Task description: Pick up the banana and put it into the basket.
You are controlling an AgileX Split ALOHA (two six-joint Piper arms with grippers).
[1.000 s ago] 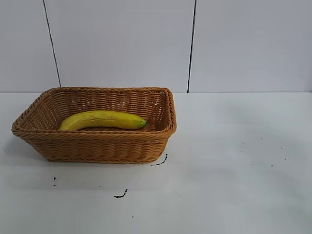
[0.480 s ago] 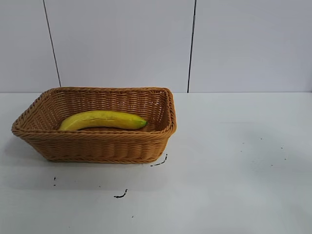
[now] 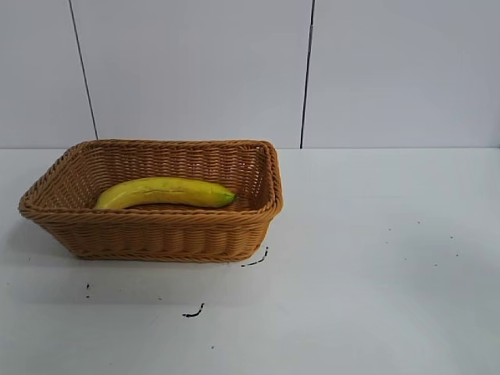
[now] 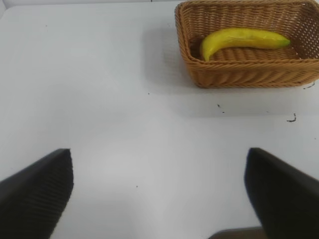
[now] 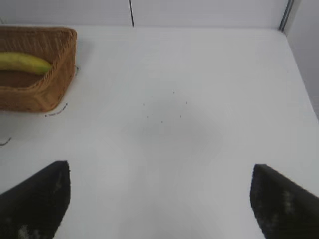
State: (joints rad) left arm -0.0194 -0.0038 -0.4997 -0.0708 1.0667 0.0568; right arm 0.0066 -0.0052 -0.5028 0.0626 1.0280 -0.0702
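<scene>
The yellow banana (image 3: 166, 192) lies lengthwise inside the tan wicker basket (image 3: 160, 234) at the table's left. It also shows in the left wrist view (image 4: 241, 40) inside the basket (image 4: 239, 74), and partly in the right wrist view (image 5: 24, 62) in the basket (image 5: 47, 89). My left gripper (image 4: 159, 189) is open and empty, well away from the basket over bare table. My right gripper (image 5: 160, 199) is open and empty, over the table's right part. Neither arm shows in the exterior view.
The white table (image 3: 375, 258) carries small black marks (image 3: 194, 312) in front of the basket and specks on the right. A pale panelled wall (image 3: 195, 70) stands behind the table.
</scene>
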